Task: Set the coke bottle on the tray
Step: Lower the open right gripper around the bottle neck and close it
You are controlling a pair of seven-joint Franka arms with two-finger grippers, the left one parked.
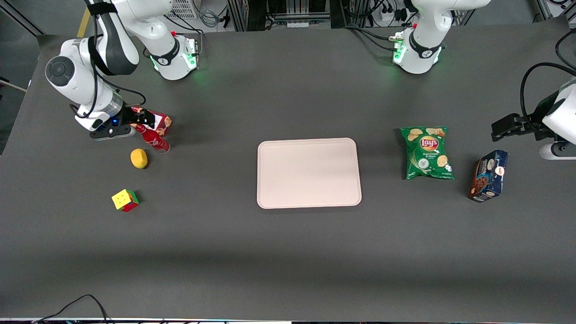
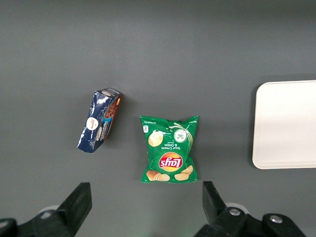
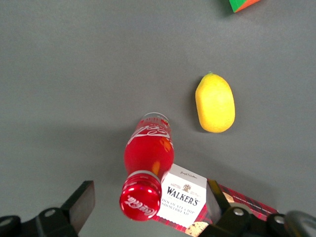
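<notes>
At the working arm's end of the bench (image 1: 288, 252), the gripper (image 1: 143, 120) hangs with its jaws released, spread wide and gripping nothing, one on either side of the coke bottle (image 3: 146, 165) and above its red cap. The bottle lies on its side on the bench: slim plastic, red label with white script, clear at the base. Pressed close beside it is a flat red Walkers box (image 3: 186, 199) with a white panel and tartan edging, touching or nearly touching the bottle, and one jaw sits over it. A smooth yellow lemon (image 3: 215, 103), oval and matte, lies near the bottle, a little nearer to the front camera. Nearer again sits a puzzle cube (image 1: 125, 200), showing yellow, red and green faces.

The tray (image 1: 308, 173) lies flat at the middle of the bench, well apart from the bottle: pale beige-pink, rectangular, rounded corners, low rim. Toward the parked arm's end lie a crinkled green Lay's crisp bag (image 1: 427, 152) and, farther out, a dark blue cookie box (image 1: 489, 175) tipped on its side. The bench surface is dull dark grey.
</notes>
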